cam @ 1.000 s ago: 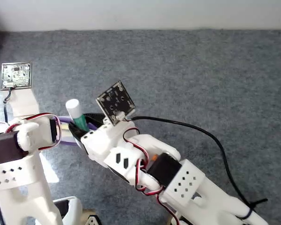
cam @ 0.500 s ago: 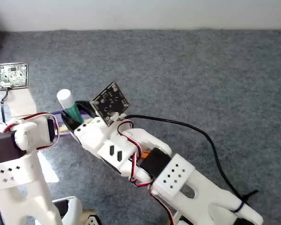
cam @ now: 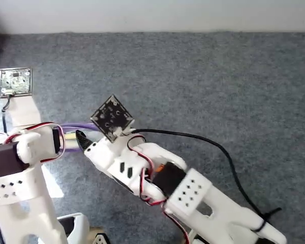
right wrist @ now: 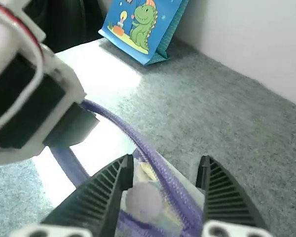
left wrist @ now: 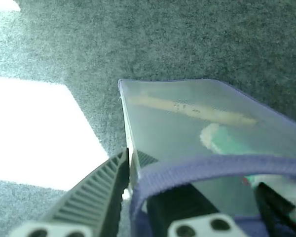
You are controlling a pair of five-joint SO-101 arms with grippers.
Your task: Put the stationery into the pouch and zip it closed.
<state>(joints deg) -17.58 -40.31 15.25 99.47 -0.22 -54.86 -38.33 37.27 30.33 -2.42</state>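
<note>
A translucent pouch with a purple zip edge is held up at the left of the grey carpet. My left gripper is shut on the pouch's end by its opening. Through the wall I see a pale pen and a green marker inside. My right gripper is open over the pouch mouth, one finger on each side of the purple edge. The marker's white cap sits between the fingers, down in the pouch. From above, the right gripper points at the pouch beside the left arm.
A blue bag with a dinosaur print leans on the wall beyond the pouch. A bright sunlit patch lies on the carpet beside the pouch. A black cable runs along the right arm. The carpet to the right is open.
The right arm has barely moved. The green marker with its white cap, which stood up above the gripper, has gone down into the pouch.
</note>
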